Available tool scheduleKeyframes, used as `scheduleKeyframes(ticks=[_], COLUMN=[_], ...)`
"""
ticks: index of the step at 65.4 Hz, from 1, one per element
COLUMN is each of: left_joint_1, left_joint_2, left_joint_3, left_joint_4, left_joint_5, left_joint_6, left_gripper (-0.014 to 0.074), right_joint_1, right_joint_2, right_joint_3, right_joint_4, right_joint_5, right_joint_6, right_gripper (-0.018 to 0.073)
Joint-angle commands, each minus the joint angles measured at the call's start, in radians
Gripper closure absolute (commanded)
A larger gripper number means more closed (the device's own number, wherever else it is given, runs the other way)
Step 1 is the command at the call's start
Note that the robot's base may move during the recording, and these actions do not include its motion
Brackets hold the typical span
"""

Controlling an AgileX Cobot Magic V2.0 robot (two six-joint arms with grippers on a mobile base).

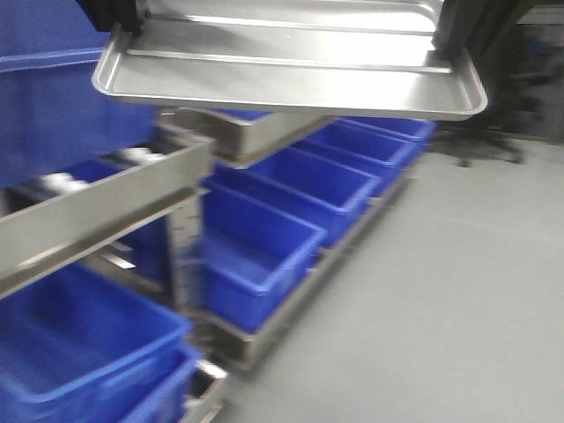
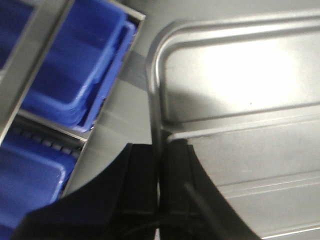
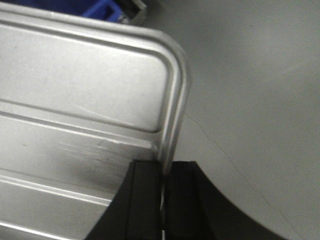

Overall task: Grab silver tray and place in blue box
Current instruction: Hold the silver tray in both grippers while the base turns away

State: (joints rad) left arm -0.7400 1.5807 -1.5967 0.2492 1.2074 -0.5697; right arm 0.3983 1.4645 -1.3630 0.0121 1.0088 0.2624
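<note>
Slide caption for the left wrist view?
Left gripper clamped on the rim of the silver tray, blue crates below.

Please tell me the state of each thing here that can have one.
Shiny silver rectangular metal tray: lifted, empty, held at both ends.
Left gripper: shut on the tray's rim.
Right gripper: shut on the tray's rim.
Blue plastic crates: open, visible insides empty.
</note>
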Motion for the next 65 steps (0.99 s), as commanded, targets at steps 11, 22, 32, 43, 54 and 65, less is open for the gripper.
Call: scheduleKeyframes(ticks=[11,22,32,43,54,65], left_joint_1=[-0.003,-0.003,-0.003,-0.003,-0.003,-0.003], left_joint_2=[-0.039,-0.039,-0.039,-0.039,-0.039,-0.039], left_joint_3=[-0.022,-0.022,-0.022,-0.022,-0.022,-0.022], left_joint_4=[0.036,0.036,0.036,0.036,0.036,0.036], left_joint_5=[0.013,0.013,0.013,0.013,0.013,0.013], left_joint_6=[0.036,0.036,0.036,0.036,0.036,0.036], left_gripper=[0.0694,0.0694,0.0694,0.0694,0.0694,0.0694], right_joint_1=[-0.005,-0.005,-0.005,-0.005,-0.005,-0.005], right_joint_2=[-0.041,-0.041,-0.041,-0.041,-0.041,-0.041], right_joint_3=[-0.04,-0.04,-0.04,-0.04,-0.04,-0.04], right_joint_4=[-0.043,-0.043,-0.043,-0.043,-0.043,-0.043], right_joint_5=[-0.057,-0.057,-0.057,-0.057,-0.057,-0.057], right_joint_6=[-0.018,-0.018,-0.018,-0.018,-0.018,-0.018], right_gripper=[0.0502,0.0502,0.0502,0.0502,0.0502,0.0502])
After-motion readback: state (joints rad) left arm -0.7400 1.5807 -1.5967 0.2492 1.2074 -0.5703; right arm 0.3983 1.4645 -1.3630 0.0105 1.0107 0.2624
